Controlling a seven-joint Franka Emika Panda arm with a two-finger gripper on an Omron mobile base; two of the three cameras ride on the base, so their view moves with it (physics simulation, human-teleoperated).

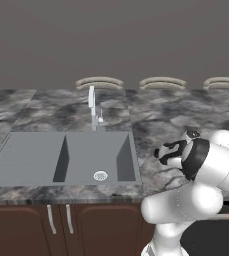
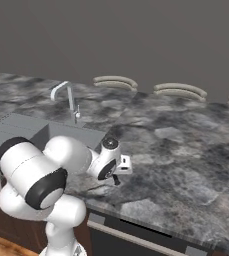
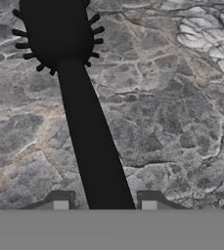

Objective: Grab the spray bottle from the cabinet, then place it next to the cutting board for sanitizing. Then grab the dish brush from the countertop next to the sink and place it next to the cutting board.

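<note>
Back wall (image 1: 114,40): plain grey-brown surface running the full width behind the worktop, unmarked.

Curved pale stool backs: three shallow arcs seen in the left base view, set in a row along the line where wall meets worktop; each appears as two stacked pale bands. The right-hand one is cut by the frame edge.

Lower cupboard doors (image 1: 31,227): dark reddish-brown wood, below the front edge of the worktop, with raised panels.

Door pulls (image 1: 51,219): two slim pale curved bars, side by side at the meeting edges of the doors.

Floor (image 2: 1,245): a strip of light wood at the lower left corner of the right base view.
</note>
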